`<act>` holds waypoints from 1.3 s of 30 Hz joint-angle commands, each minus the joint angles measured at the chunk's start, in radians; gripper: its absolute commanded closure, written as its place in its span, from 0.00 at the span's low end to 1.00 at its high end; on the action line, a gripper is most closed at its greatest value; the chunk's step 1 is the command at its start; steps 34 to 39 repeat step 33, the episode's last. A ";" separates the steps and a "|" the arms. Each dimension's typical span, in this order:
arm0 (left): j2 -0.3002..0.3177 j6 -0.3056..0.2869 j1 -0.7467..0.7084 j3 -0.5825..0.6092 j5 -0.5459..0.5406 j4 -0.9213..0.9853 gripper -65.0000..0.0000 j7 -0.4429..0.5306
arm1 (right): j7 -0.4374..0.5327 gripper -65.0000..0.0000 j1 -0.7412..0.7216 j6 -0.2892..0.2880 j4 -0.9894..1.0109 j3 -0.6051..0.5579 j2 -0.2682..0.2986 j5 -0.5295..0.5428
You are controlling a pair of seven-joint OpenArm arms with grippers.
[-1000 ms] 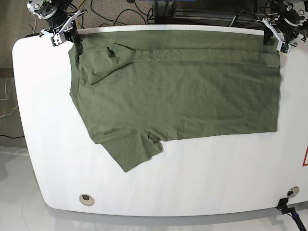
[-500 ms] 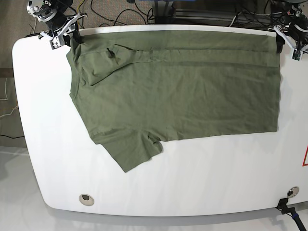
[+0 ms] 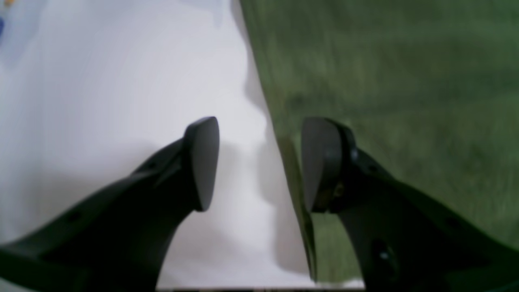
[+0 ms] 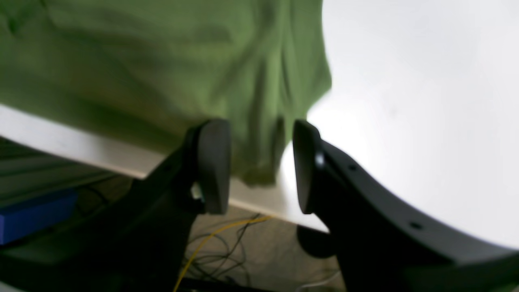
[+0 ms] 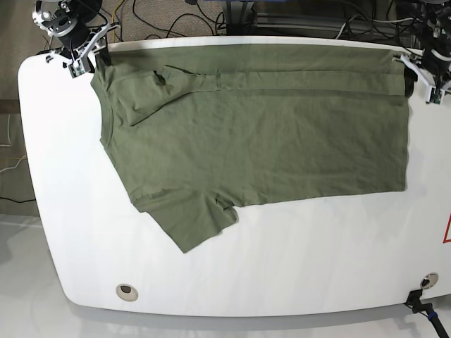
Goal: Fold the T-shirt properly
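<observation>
At the near edge of the white table [image 5: 296,267] sits a small round grommet [image 5: 125,290], at about 7 o'clock from the table's middle. Beyond it the T-shirt [image 5: 261,137] lies spread flat across the far half of the table, one sleeve pointing toward 7 o'clock, with a folded strip running along its far edge.

At the far corners are the two grippers. The left gripper [image 3: 259,162], at about 2 o'clock in the base view, has its fingers released, one over bare table and the other over the shirt's edge, with nothing between them. The right gripper [image 4: 259,166], at about 10 o'clock, also has its fingers spread; a corner of the shirt hangs in the gap at the table's rim, and neither finger visibly presses it. Cables [image 5: 183,17] lie on the floor beyond.
</observation>
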State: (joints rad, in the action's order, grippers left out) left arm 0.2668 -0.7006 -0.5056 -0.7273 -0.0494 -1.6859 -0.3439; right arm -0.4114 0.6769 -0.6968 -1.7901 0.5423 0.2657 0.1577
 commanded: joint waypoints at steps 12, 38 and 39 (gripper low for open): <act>-0.005 0.002 0.091 0.102 -0.011 -0.007 0.53 0.021 | -0.037 0.62 -0.127 -0.001 -0.152 -0.081 0.007 0.012; -0.074 0.002 0.447 0.211 0.105 0.261 0.54 0.027 | -0.037 0.62 -0.527 -0.001 0.065 -0.235 -0.121 -0.192; -0.074 0.002 0.447 0.211 0.105 0.261 0.54 0.027 | -0.037 0.62 -0.527 -0.001 0.065 -0.235 -0.121 -0.192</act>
